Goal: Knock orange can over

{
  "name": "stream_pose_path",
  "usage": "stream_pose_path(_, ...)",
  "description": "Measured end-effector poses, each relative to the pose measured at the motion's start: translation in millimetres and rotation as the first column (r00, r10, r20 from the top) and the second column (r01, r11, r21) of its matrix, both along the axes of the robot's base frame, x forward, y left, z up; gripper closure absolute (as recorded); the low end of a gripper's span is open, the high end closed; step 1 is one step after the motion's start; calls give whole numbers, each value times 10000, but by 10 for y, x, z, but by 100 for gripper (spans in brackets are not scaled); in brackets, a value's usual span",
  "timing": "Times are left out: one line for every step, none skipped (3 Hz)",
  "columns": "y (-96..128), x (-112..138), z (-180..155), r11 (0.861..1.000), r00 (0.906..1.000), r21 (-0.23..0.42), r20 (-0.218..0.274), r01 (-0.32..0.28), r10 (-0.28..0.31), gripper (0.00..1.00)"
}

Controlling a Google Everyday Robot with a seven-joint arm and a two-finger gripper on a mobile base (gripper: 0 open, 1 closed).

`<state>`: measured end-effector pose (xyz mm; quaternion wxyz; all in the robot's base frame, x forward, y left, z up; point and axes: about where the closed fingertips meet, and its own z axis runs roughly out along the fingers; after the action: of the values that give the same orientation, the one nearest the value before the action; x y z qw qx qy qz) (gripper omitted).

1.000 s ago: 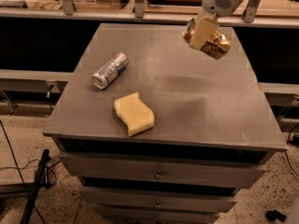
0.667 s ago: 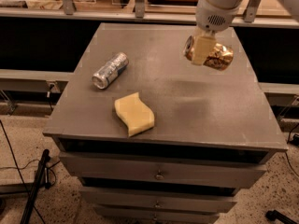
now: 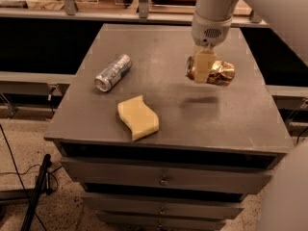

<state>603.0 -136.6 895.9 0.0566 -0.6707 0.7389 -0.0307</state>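
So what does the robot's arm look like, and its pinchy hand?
The arm is a thick, smooth white tube, with a rounded collar at the wrist carrying a small patch of dark dots like a vent. No cables show. The gripper, at the orange can over the right side of the table, has flat, cream-coloured fingers.

No readable text, label or number anywhere.

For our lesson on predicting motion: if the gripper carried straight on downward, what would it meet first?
Most likely bare table: the gripper holds the orange can sideways above the table's right half, with only a shadow below it, though depth is hard to judge.
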Motion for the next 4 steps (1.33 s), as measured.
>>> stream_pose_path(59, -8, -129, 9999, 9971, 55, -748, -155, 159, 66)
stream_pose_path(82, -15, -231, 9999, 9950, 27, -987, -144, 146, 43)
stream_pose_path(64, -65, -300, 10000, 9961, -64, -877, -40, 34, 20)
stream_pose_path(75, -53, -341, 10000, 9976, -45, -696, -17, 13, 0)
